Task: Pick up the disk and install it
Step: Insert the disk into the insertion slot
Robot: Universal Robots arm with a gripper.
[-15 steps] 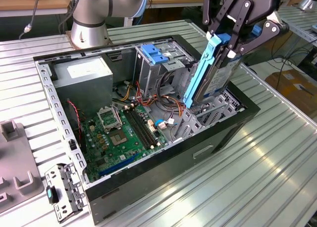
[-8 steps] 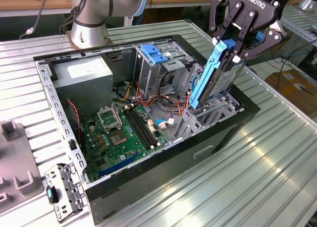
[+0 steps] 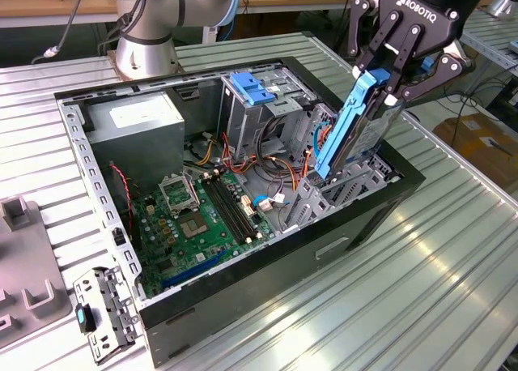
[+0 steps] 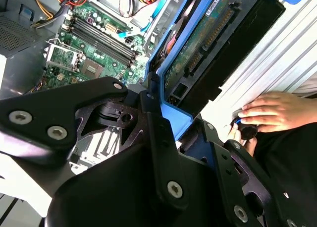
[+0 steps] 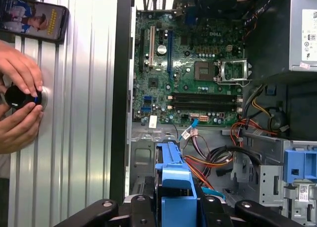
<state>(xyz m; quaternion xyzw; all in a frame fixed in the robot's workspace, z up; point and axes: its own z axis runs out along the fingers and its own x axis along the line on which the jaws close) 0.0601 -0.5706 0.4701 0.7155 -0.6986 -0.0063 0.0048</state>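
The disk [image 3: 356,128] is in the air, standing on end and tilted, its blue rail and handle facing the exterior view's left. My gripper [image 3: 382,79] is shut on its upper part. The disk's lower end dips into the metal drive bay [image 3: 350,186] at the right end of the open computer case [image 3: 105,217]. In the second wrist view the disk [image 4: 208,38] shows its green circuit side between my black fingers [image 4: 154,115]. In the first wrist view the disk's blue handle [image 5: 176,185] sits just ahead of the gripper [image 5: 174,209], above the case.
Inside the case lie the green motherboard [image 3: 202,217], a grey power supply box [image 3: 133,120], loose cables and a second blue-topped drive cage [image 3: 257,87]. A person's hands [image 5: 20,100] hold a black knob beside the case, near a phone [image 5: 34,19]. A grey fixture [image 3: 24,266] sits at the left.
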